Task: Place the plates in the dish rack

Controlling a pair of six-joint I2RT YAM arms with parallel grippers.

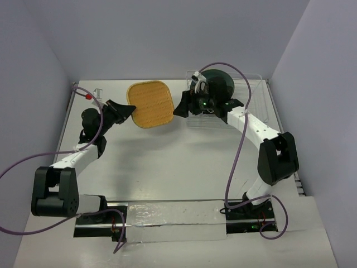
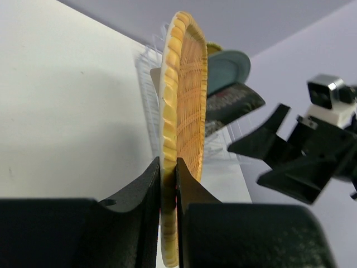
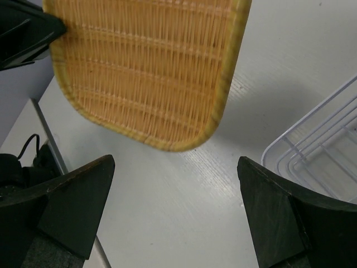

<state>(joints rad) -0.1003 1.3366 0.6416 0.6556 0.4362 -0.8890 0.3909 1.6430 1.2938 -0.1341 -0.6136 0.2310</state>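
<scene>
My left gripper (image 1: 129, 110) (image 2: 168, 167) is shut on the left rim of the rounded-square orange woven plate (image 1: 150, 104) (image 2: 181, 100) (image 3: 150, 67), holding it up off the table. My right gripper (image 1: 183, 106) (image 3: 175, 167) stands open just right of the plate, nothing between its fingers. The clear dish rack (image 1: 256, 92) (image 3: 318, 145) sits at the back right. A teal plate (image 1: 220, 84) (image 2: 230, 68) stands in it, with a black patterned plate (image 2: 237, 101) beside it. A sliver of a yellow plate (image 2: 213, 49) shows behind the teal one.
A small red-tipped object (image 1: 89, 96) lies at the table's back left corner. A clear plastic strip (image 1: 173, 220) runs along the near edge between the arm bases. Walls close in at the back and on both sides.
</scene>
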